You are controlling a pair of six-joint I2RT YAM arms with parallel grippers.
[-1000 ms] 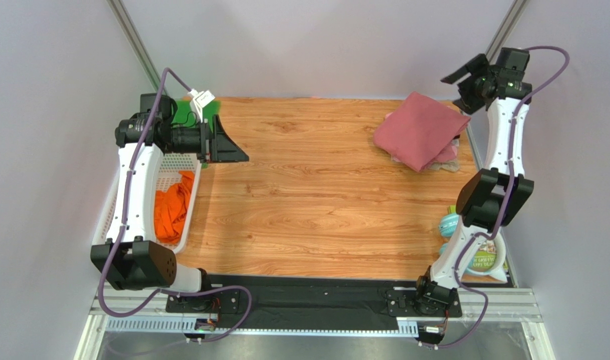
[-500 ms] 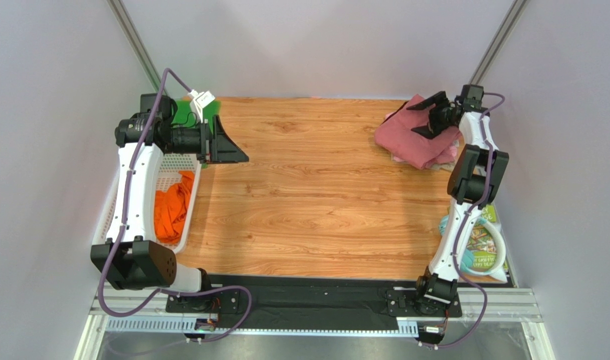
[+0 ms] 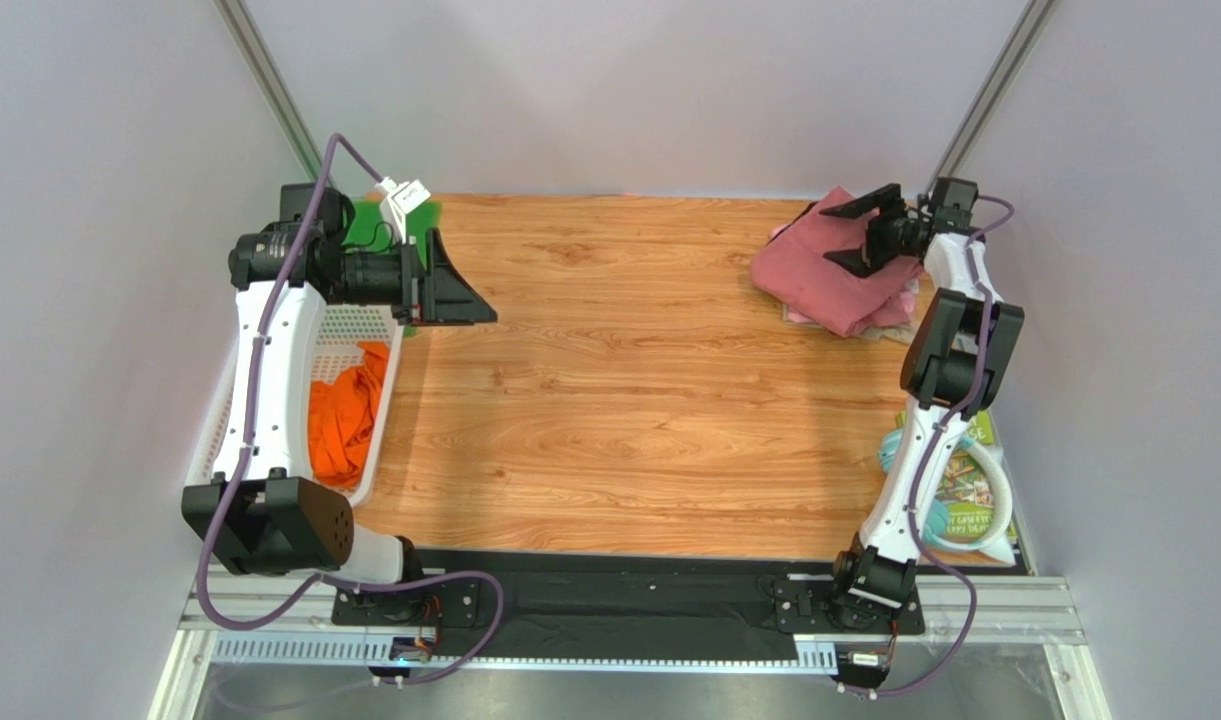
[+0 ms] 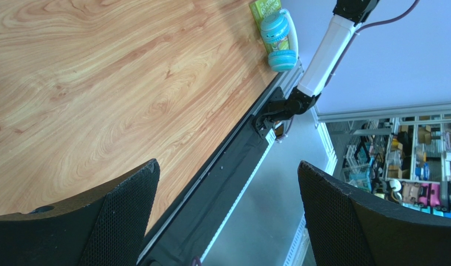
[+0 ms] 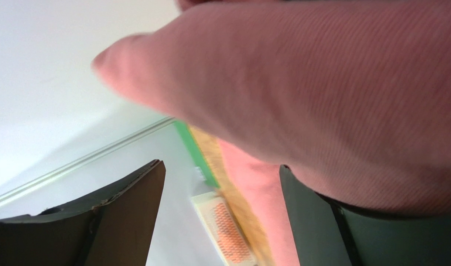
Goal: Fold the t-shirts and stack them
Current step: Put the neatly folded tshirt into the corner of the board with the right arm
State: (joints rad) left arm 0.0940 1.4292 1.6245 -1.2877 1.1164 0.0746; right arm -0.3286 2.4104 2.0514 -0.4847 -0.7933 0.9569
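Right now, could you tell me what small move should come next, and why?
Probably lower the left gripper into the basket toward the orange t-shirt: its jaws stand open and empty near the basket, that shirt lies crumpled there, and the dusty-rose t-shirt sits folded under the right gripper.

White mesh basket (image 3: 349, 321) at the table's (image 3: 631, 398) left edge, teal headphones (image 4: 273, 25) at right.
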